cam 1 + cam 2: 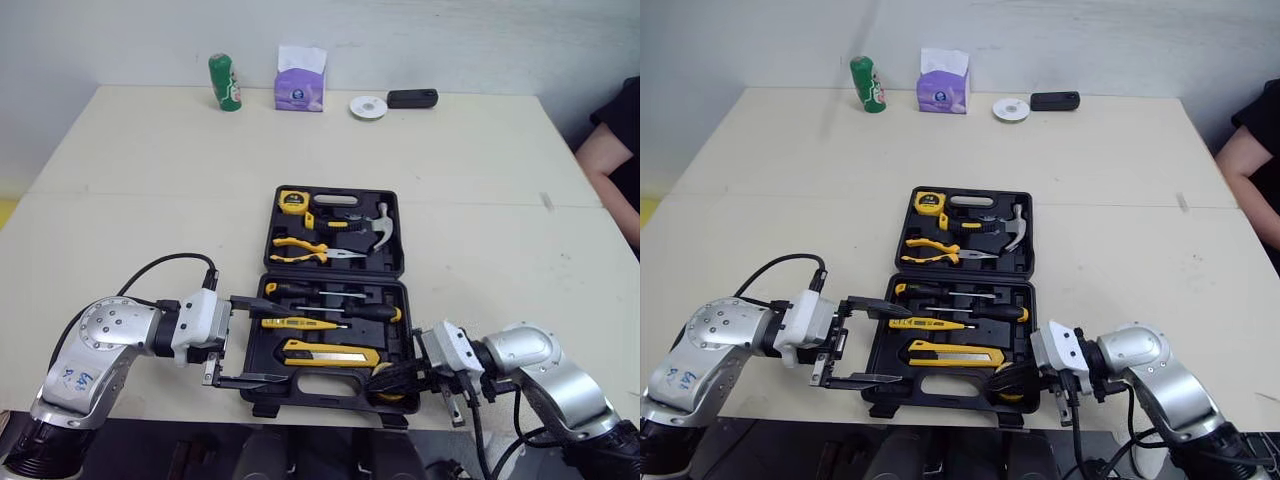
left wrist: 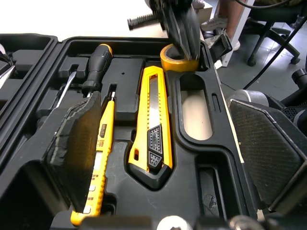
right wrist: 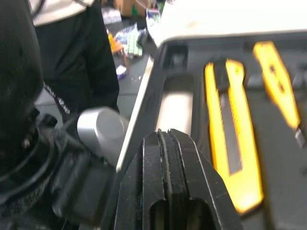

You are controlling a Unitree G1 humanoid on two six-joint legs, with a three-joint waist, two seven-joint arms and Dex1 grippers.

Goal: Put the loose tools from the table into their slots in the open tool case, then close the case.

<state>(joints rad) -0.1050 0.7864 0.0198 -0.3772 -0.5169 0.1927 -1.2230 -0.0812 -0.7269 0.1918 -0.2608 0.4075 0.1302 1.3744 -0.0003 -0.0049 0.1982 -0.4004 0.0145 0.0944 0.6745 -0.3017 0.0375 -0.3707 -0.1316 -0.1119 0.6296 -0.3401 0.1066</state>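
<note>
The black tool case (image 1: pixel 335 192) lies open on the table. Its far half holds a tape measure (image 1: pixel 291 200), pliers (image 1: pixel 300 250) and a hammer (image 1: pixel 378 228). In the near half lie screwdrivers (image 1: pixel 330 292), a yellow tester pen (image 1: pixel 300 323), a yellow utility knife (image 1: pixel 330 353) and a yellow tape roll (image 2: pixel 177 62) in the near right corner. My left gripper (image 1: pixel 262 340) is open at the case's near left side, one finger over the tester pen. My right gripper (image 1: pixel 388 378) is shut, and its tips press into the tape roll.
At the table's far edge stand a green can (image 1: pixel 225 82), a purple tissue pack (image 1: pixel 300 85), a white disc (image 1: pixel 368 107) and a black device (image 1: pixel 412 98). A person's arm (image 1: pixel 605 160) shows at the right. The case sits at the table's near edge.
</note>
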